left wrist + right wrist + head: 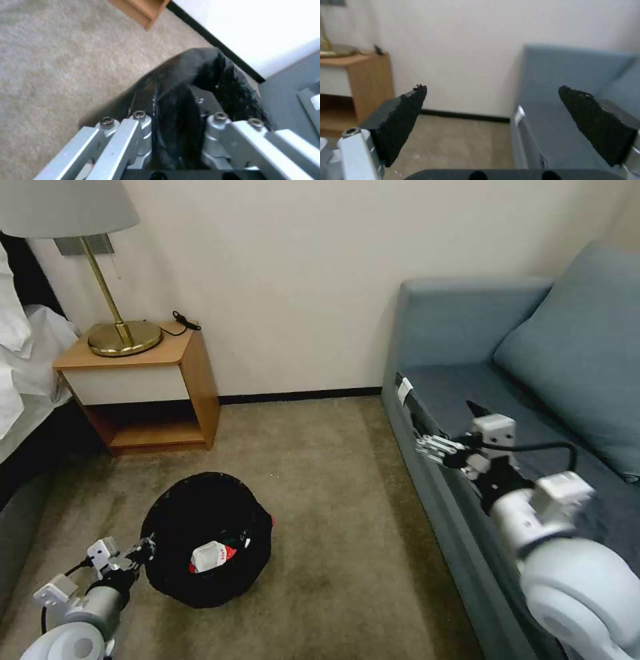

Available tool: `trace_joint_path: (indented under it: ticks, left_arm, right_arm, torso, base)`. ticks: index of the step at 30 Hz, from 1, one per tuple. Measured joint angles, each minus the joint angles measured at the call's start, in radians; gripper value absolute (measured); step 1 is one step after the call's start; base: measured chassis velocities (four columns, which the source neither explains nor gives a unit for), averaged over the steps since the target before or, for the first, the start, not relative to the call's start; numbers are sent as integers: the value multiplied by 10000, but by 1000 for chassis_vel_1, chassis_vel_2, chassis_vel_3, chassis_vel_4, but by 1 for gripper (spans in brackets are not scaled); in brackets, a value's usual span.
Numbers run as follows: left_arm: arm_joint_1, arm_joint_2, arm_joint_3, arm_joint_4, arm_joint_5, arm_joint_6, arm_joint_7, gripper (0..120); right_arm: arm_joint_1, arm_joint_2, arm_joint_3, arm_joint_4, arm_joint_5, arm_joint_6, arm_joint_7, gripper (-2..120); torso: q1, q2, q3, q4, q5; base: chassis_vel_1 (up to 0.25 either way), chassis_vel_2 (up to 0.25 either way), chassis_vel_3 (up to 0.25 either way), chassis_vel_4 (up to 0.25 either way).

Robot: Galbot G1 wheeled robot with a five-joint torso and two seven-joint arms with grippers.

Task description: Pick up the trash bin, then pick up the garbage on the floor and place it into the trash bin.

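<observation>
Bin (207, 540) sits on the carpet (320, 500) at near left, its black bag (200, 500) draped over the rim and sides. Inside it, a red-and-white packet (212, 555) lies on the bag's floor; other litter in there is too dark to make out. Left gripper (143, 550) is low at the bin's left rim, fingers closed down on the rim with the bag pinched between them. Left wrist view confirms this: a thick fold of bag (186, 105) runs up between the two metal fingers (133, 130), which press it from both sides. Right gripper (427, 445) is held up at right, over the front edge of the sofa (467, 400), well apart from the bin. Its dark pads (403, 120) stand wide apart with nothing between them; through the gap are wall, carpet and sofa end. Nightstand (147, 380) stands at far left against the wall, with a brass lamp (113, 313) on top and a black cable (183, 323) beside the lamp base. White bedding (20, 360) shows at the left edge. A blue cushion (580, 347) leans at the sofa's far right.
</observation>
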State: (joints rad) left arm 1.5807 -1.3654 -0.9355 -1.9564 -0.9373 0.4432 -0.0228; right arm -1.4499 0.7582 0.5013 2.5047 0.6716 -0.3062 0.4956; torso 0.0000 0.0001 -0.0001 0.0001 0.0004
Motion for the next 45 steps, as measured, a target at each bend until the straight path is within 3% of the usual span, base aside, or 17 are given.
trace_joint_path:
  ticks: [2,5,15,20,30,33,35,37,38,45]
  left_arm:
    - [7,6,20,-17,49,6,6,30]
    - [33,35,57,-59,123,24,4,47]
    - [196,-66,119,-137,377,46,-6,79]
    - [441,-255,-104,-272,1272,-338,284,98]
    - [696,-319,-707,-797,2369,-587,752,100]
    - [795,-283,-851,-958,3439,-1286,1363,100]
    - [798,-286,-828,-1028,3702,-1559,1556,100]
    - [715,-368,-467,-1309,4302,-2308,1925,100]
    - [715,-368,-467,-1309,4302,-2308,1925,100]
    - [528,-838,659,-2412,4888,-2793,1808,100]
  right_arm:
    - [-363,212,194,13,-172,0,-63,100]
    - [-1359,802,712,14,-679,91,-322,100]
    - [-2530,1409,1337,-14,-1045,241,-520,100]
    - [-2905,1728,1591,-24,-1160,256,-616,100]
    - [-3054,2310,1586,-35,-1322,251,-670,100]
    - [-3108,2479,1714,-38,-1359,245,-670,100]
    - [-3127,2541,1750,-38,-1406,245,-670,100]
    - [-3190,2811,1882,-40,-1765,284,-683,100]
    - [-3190,2811,1882,-40,-1765,284,-683,100]
    - [-3597,3887,2216,-47,-3000,398,-723,100]
  torso:
    - [0,0,0,0,-1]
    - [0,0,0,-1,-3]
    - [-1,0,1,-1,-4]
    - [0,0,1,-1,-5]
    - [0,0,1,-1,-4]
    - [0,0,1,1,-5]
    - [0,0,1,1,-4]
    - [0,0,1,0,-5]
    - [0,0,1,0,-5]
    - [0,0,1,-3,-1]
  base:
    - [0,0,0,0]
    - [0,0,0,0]
    - [0,0,0,0]
    - [0,0,0,0]
    - [0,0,0,0]
    - [0,0,0,0]
    - [0,0,0,0]
    - [0,0,0,0]
    - [0,0,0,0]
    - [0,0,0,0]
